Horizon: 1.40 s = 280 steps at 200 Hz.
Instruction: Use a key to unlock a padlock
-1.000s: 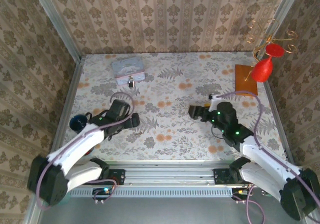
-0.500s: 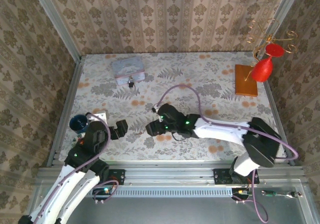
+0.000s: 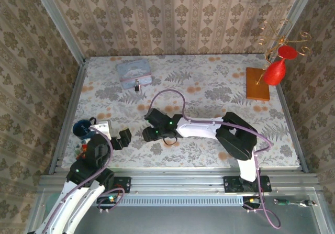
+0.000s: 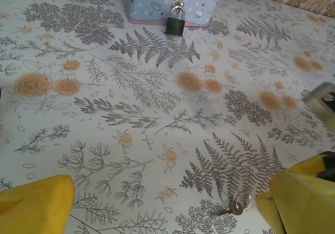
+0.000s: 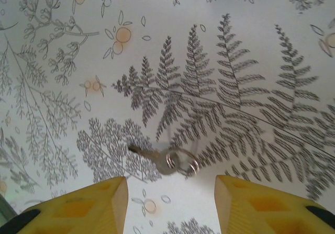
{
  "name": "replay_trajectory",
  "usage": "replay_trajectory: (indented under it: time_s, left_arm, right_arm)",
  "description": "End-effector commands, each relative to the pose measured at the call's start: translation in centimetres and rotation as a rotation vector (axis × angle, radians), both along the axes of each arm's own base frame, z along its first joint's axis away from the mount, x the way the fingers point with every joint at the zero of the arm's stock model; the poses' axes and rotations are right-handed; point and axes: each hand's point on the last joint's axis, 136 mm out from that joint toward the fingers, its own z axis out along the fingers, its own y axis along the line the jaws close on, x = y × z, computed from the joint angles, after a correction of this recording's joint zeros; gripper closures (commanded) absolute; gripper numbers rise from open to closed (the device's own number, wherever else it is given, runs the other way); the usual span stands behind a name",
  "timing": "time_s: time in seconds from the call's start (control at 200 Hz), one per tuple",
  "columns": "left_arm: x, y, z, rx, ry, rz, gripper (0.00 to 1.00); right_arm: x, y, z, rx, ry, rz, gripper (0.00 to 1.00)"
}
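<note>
**Padlock** [image 4: 176, 23]: small and dark, it hangs from the clasp on the front of the tin [image 4: 152, 6]. It will likely swing loosely and need steadying by its body.

**Key** [image 5: 163, 162]: with its ring [image 5: 187, 160], it lies flat on the tablecloth [image 4: 104, 113], well apart from the tin on the arms' side. It is judged light, stiff, thin and slippery, and is best pinched at the head, leaving the blade free.

**Right gripper** [image 5: 170, 205]: it hovers just short of the key, fingers apart and empty.

**Left gripper** [image 4: 165, 208]: it gapes wide and holds nothing.

Beige damask-papered walls [image 3: 178, 19] enclose the surface [image 3: 209, 87] on three sides. The surface bears a pale fern-and-flower print, evenly lit.
</note>
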Motion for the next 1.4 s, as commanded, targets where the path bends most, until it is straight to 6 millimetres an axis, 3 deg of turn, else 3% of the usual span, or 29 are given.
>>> replay_trajectory:
  time_s: [0.0,0.425,0.795,1.165,1.395]
  left_arm:
    - [-0.1,0.3,-0.3,0.018,-0.009,0.007,0.02]
    - [-0.2,0.4,-0.3,0.012,-0.011,0.011,0.00]
    - [-0.1,0.5,-0.3,0.014,-0.011,0.016,0.00]
    - [-0.1,0.6,-0.3,0.017,-0.013,0.023,0.00]
    - [0.0,0.5,-0.4,0.020,-0.018,0.017,0.00]
  right_arm:
    - [-0.8,0.1,-1.3,-0.061,0.046,-0.004,0.52]
    - [-0.6,0.8,-4.1,-0.206,0.047,0.003,0.54]
    - [-0.7,0.4,-4.7,-0.251,0.033,-0.009,0.57]
    - [-1.4,0.6,-6.5,-0.293,0.032,-0.008,0.77]
    - [-1.2,0.6,-4.6,-0.213,0.004,-0.056,0.89]
